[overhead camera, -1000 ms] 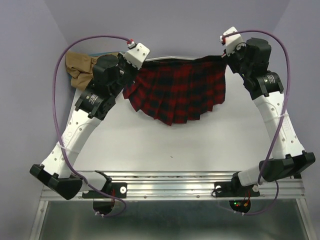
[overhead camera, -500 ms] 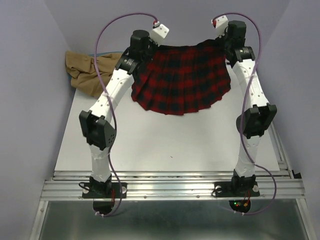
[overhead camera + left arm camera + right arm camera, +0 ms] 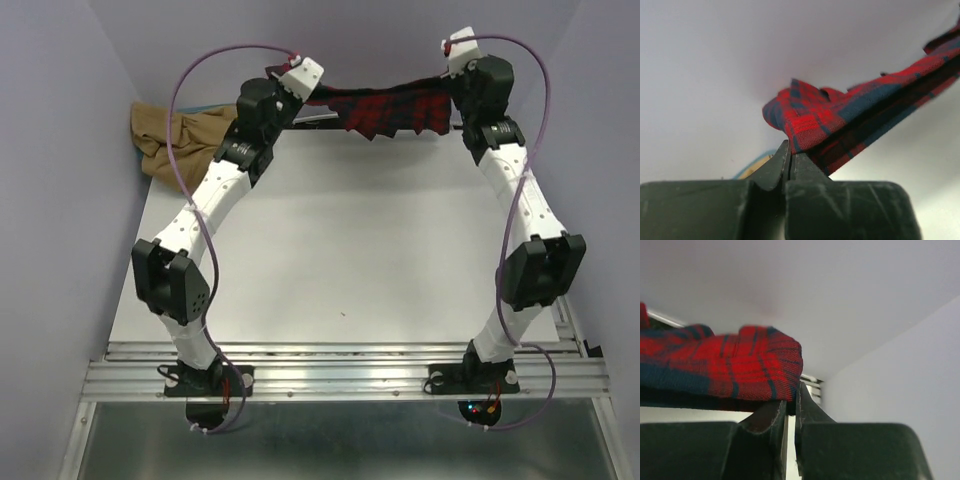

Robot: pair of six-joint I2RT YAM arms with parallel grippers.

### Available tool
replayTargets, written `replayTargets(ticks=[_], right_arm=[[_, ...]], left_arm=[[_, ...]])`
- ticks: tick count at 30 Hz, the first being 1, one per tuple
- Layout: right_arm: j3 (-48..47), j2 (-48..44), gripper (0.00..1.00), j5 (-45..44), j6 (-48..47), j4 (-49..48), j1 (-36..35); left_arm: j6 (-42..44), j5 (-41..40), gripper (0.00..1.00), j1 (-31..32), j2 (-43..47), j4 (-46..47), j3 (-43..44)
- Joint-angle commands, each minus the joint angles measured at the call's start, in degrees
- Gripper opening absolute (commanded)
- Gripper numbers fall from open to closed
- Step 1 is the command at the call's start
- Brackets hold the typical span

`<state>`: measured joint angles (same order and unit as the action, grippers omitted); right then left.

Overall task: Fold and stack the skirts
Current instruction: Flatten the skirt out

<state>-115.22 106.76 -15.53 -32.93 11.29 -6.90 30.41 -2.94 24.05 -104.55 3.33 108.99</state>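
The white, smooth table (image 3: pixel 340 250) fills most of the top view, with pale lavender walls (image 3: pixel 60 150) on its sides and a ribbed aluminium rail (image 3: pixel 340 362) along its near edge. From that rail two jointed arms of white shells and black joints reach to the far edge, the left arm (image 3: pixel 215 190) leaning inward and the right arm (image 3: pixel 520 190) rising more steeply. Strung between their ends at the far edge is the red plaid skirt (image 3: pixel 390 108), a soft woven cloth of bright red crossed with dark navy checks. From above it reads as a narrow horizontal band with a dark strip along its top, and the pleated hem droops below in jagged points nearer the right arm. Whether the hem touches the table cannot be told. The tan skirt (image 3: pixel 175 140), plain brown and matte, lies in a crumpled, deeply creased heap at the far left corner of the table, against the left wall and just beside the left arm, well apart from the plaid one. The left gripper (image 3: pixel 789 152) is clenched on a bunched corner of the red plaid skirt, its black, scuffed fingers pressed together with cloth puffing out above the tips. The right gripper (image 3: pixel 792 399) likewise pinches the opposite corner, with a rounded fold of plaid bulging over its fingertips.
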Motion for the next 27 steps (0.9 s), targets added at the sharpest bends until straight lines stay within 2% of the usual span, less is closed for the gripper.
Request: replayTargets(ticks=[1,2,4,5,8,11,15,20,22,24,26,27], right_arm=[[23.2,-6.38,0.01,-0.22,-0.12,-7.25,4.43],[27.29,-7.0,0.01,1.97,-2.12,-5.68,4.43],[35.98,-8.32,0.01,4.62,-3.54,-5.66,3.91],[43.77,-9.63,0.01,5.24,-5.11,-5.05,3.91],[55.84,-13.4,0.01,6.65,-7.84,-1.46,3.91],[62.2,-17.54,0.01,8.76,-9.17,2.85,3.39],[67.13,-22.37,0.01,11.74,-10.49,11.1,3.38],[69.07,-22.82,0.02,13.59,-11.72,17.26,3.38],[69.08,-23.17,0.09,14.82,-11.81,19.73,2.85],[68.55,-23.88,0.16,15.0,-11.72,21.22,2.16],[67.33,-24.93,0.25,17.28,-11.37,23.94,1.62],[66.8,-25.11,0.47,17.98,-11.11,25.17,0.93]], left_arm=[[5.88,-2.78,0.0,-2.96,9.79,8.0,-18.86],[7.36,-2.6,0.0,-2.7,10.33,8.09,-26.65],[8.6,-3.12,0.0,-2.26,11.47,7.66,-33.98],[9.31,-2.95,0.0,-2.0,11.91,6.26,-40.46],[10.72,-4.52,0.0,-0.42,14.81,4.67,-52.42],[11.42,-4.88,0.0,0.55,19.37,4.23,-61.23],[11.25,-4.36,0.0,1.08,24.91,1.33,-66.52],[10.98,-0.41,0.0,2.4,28.0,-6.9,-67.94],[11.16,1.7,0.0,3.19,29.4,-8.95,-68.12],[11.51,2.68,0.07,4.51,30.63,-11.5,-68.12],[11.6,5.04,0.22,5.39,32.83,-13.69,-67.86],[11.77,6.09,0.27,6.43,33.36,-14.57,-67.68]])
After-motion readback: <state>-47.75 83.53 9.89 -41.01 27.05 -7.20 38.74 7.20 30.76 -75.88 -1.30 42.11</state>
